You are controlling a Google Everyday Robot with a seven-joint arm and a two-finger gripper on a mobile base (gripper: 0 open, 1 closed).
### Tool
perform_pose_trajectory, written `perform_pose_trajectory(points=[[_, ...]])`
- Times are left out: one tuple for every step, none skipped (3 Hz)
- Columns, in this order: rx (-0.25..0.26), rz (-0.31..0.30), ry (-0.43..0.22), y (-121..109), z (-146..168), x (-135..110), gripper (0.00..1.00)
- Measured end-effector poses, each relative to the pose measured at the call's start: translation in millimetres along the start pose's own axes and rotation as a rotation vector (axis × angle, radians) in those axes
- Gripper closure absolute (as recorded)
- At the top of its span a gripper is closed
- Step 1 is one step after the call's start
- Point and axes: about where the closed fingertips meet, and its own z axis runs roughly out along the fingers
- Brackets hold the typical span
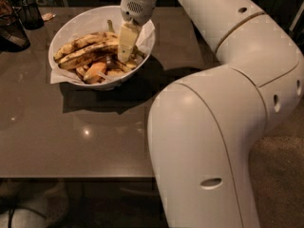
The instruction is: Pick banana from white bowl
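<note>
The gripper (125,55) is down inside the bowl (71,21) on the desk (95,132). It sits at the right end of the banana (88,56). I cannot tell if it is holding the banana or not.

The banana lies on top, across the bowl, next to another long one. It looks soft and old. I think a gentle squeeze is best, then a slow, straight lift so the paper and other bits stay in.

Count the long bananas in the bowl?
2. The back banana and front banana lie side by side in the bowl; the gripper at their ends may hide more.
</note>
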Motion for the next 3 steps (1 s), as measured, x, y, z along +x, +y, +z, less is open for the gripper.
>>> perform_pose_trajectory(points=[[-0.002,-0.002,0.028,1.3,4.6,4.3,0.54],[-0.002,-0.002,0.029,1.3,4.7,4.3,0.77],[-0.002,-0.002,0.029,1.3,4.7,4.3,0.99]])
